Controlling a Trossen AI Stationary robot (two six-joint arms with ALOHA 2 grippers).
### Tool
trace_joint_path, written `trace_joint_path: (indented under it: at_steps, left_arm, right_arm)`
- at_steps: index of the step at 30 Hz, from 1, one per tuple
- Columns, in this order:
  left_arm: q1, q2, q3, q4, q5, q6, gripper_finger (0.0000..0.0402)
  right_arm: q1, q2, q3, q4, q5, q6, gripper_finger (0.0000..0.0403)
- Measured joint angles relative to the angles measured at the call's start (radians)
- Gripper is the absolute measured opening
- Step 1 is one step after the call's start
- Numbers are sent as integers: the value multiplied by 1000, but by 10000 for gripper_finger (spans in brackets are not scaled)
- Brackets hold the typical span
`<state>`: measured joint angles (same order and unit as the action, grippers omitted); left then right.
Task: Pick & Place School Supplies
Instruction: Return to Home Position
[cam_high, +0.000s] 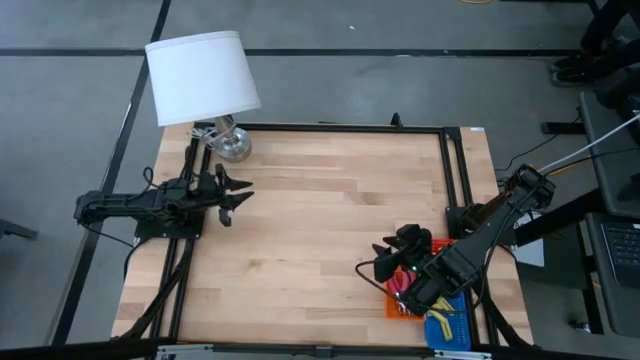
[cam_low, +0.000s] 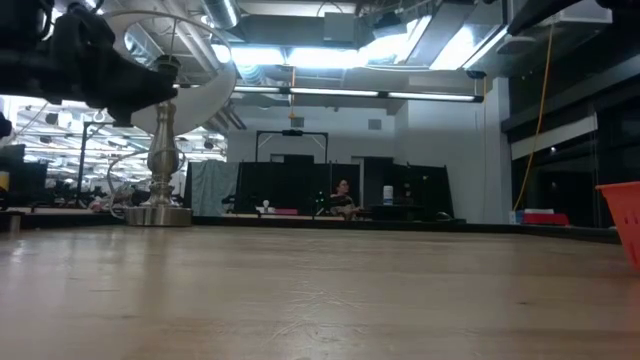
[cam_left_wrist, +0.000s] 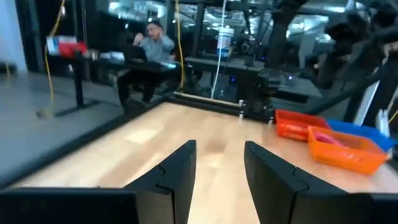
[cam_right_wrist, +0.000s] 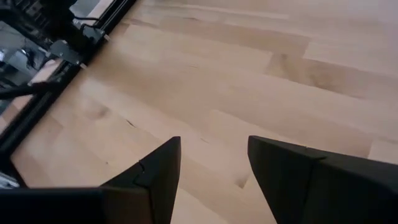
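Note:
My left gripper (cam_high: 243, 193) (cam_left_wrist: 219, 148) hovers open over the table's left half, near the lamp, and holds nothing. My right gripper (cam_high: 378, 262) (cam_right_wrist: 213, 142) is open above bare wood, just left of the trays, and is also empty. Red-handled scissors (cam_high: 401, 284) lie in the orange mesh tray (cam_high: 395, 306) (cam_left_wrist: 343, 153). Yellow items (cam_high: 440, 318) rest in the blue tray (cam_high: 455, 335) (cam_left_wrist: 364, 130). The right arm covers much of the trays, so other supplies are hidden.
A white-shaded lamp (cam_high: 200, 75) stands on its silver base (cam_low: 160, 212) at the far left corner. The red tray (cam_high: 441, 243) (cam_left_wrist: 297, 124) sits beside the orange one at the right edge. A black frame (cam_high: 455, 170) borders the table. Bare wood (cam_high: 320, 220) spans the middle.

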<state>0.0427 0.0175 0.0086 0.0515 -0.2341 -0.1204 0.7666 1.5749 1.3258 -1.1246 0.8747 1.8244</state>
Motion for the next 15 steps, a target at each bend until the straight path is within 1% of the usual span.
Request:
trace_joint_path:
  at_steps: [2,5,7,9,11,12,15]
  left_arm:
    - [0,5,0,-1,19,-100,132]
    - [-3,9,0,-11,114,-257,132]
    - [-3,9,0,-10,169,-318,132]
    - [-3,9,0,-10,202,-352,132]
    - [-3,9,0,-11,211,-365,132]
    - [-3,9,0,-10,210,-365,132]
    - [-3,9,0,-10,203,-365,132]
  right_arm:
    - [-11,0,0,9,-8,-39,190]
    - [-38,0,-3,16,-46,-152,190]
    - [-65,-1,-34,68,-74,-260,190]
    - [-95,-3,-86,172,-82,-386,190]
    - [-136,-8,-160,383,-94,-567,190]
    - [-161,-8,-208,518,-125,-676,190]
    - [-248,-6,-368,997,-301,-1016,190]
